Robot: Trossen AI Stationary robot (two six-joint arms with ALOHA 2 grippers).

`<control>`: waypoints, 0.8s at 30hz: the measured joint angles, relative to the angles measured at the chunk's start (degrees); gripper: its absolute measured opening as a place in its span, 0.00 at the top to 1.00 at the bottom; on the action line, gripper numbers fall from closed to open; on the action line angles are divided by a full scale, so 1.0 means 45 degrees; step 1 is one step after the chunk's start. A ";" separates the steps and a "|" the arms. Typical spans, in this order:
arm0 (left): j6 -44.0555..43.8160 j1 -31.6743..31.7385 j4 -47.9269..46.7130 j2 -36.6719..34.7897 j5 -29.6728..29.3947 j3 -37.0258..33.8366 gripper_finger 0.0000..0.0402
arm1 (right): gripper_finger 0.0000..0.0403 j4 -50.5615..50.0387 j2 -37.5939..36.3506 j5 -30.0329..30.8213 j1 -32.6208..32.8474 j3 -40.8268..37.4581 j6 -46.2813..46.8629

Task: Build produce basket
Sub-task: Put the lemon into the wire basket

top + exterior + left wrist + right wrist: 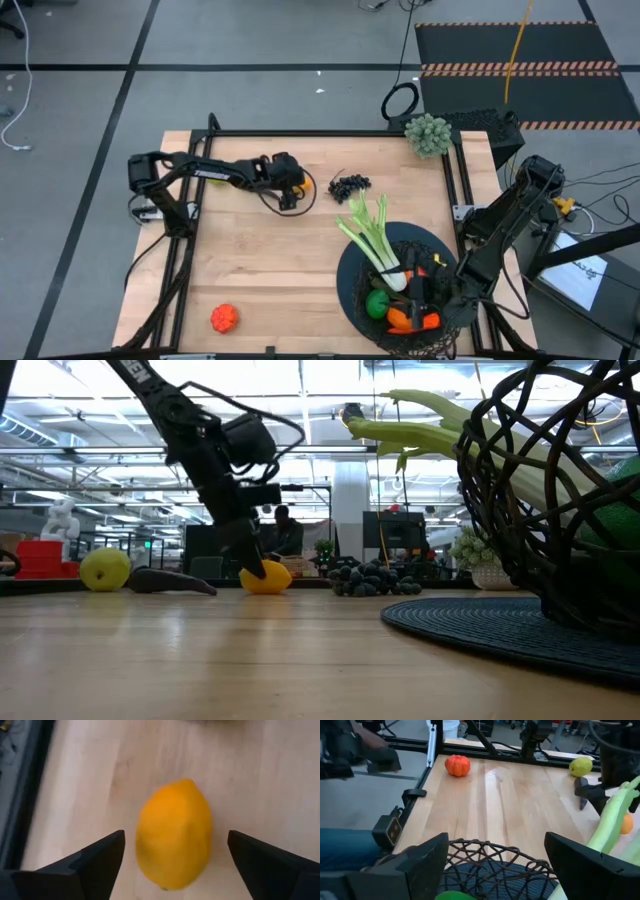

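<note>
Left hand [170,865] spread, straddling lemon [173,834] on table [90,780] | lemon likely light, hard, smooth, slippery; pinch across narrow middle | right hand [495,865] spread above basket [490,857]

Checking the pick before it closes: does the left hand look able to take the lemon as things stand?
Probably yes. The left hand is open with one finger on either side of the lemon, which lies alone on bare table; nothing sits between them.
</note>
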 joint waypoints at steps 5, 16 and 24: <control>-0.0004 -0.0048 0.0063 0.0388 -0.0526 0.0005 0.23 | 0.20 0.0041 0.0000 0.0000 0.0000 0.0000 -0.0042; -0.0882 -0.0382 0.0097 0.0115 -0.0566 0.0015 0.43 | 0.20 0.0089 0.0000 0.0000 0.0000 0.0000 -0.0097; -0.4697 -0.2325 -0.0880 -0.2733 -0.0566 0.0015 0.40 | 0.20 0.0643 0.0000 0.0009 0.0000 0.0000 -0.0846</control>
